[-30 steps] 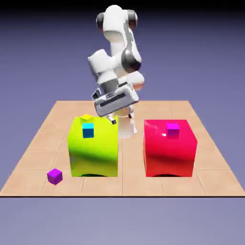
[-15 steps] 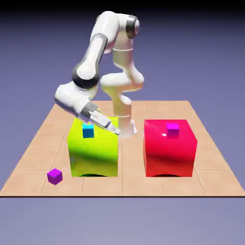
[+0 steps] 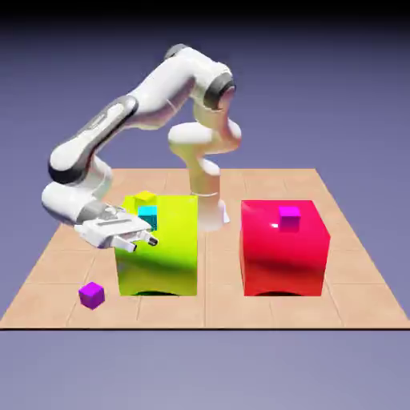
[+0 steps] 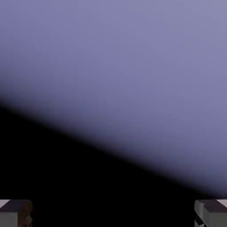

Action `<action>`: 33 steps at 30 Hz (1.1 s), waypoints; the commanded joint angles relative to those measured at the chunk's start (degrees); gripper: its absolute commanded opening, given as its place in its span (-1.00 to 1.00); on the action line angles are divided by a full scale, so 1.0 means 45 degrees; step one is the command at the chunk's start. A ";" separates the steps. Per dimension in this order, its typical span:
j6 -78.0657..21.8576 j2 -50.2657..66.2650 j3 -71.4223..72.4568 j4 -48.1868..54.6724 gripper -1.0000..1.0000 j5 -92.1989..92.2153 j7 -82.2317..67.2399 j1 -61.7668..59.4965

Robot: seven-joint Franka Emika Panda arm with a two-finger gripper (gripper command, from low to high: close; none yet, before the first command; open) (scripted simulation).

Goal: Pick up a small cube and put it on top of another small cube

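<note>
Blue-violet backdrop surrounds a tan tiled bench (image 3: 344, 280) carrying two large blocks. On the exterior view's left stands the yellow-green block (image 3: 164, 248); on the exterior view's right stands the red block (image 3: 284, 248), well apart from it. A cyan small cube (image 3: 148, 213) rests on top of the yellow-green block, with a small yellow cube (image 3: 145, 196) just behind it. A magenta small cube (image 3: 289, 217) rests on top of the red block.

The white arm (image 3: 144, 104) arcs from the far edge of the bench toward the exterior view's left. The pincer (image 3: 144, 239) is roughly level, its tips at the upper left corner of the yellow-green block. The fingers stand apart with nothing between them.

The small violet-purple cube (image 3: 91, 295) lies on the bench beside the lower left corner of the yellow-green block. It sits below the pincer and toward the exterior view's left, apart from it and untouched.

In the hand view, both grey fingertips (image 4: 15, 213) appear at the bottom corners, widely separated. Only backdrop and darkness show between them.
</note>
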 commanded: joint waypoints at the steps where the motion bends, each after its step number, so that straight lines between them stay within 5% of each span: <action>1: -0.0441 0.0462 -0.0258 0.0215 0.00 0.0369 0.0099 -0.0049; 9: -0.3688 0.4153 -0.2197 0.1822 0.00 0.2993 0.0833 -0.0587; 19: -0.3259 0.8543 -0.2517 0.2008 0.00 0.1041 0.0798 -0.3469; 26: -0.0408 0.6964 0.0142 0.1826 0.00 -0.0002 0.0408 -0.3792; 27: -0.0407 0.6963 0.0142 0.1826 -1.00 -0.0002 0.0408 -0.3792; 33: -0.2879 0.8333 -0.2163 0.1983 -1.00 0.0902 0.0746 -0.3512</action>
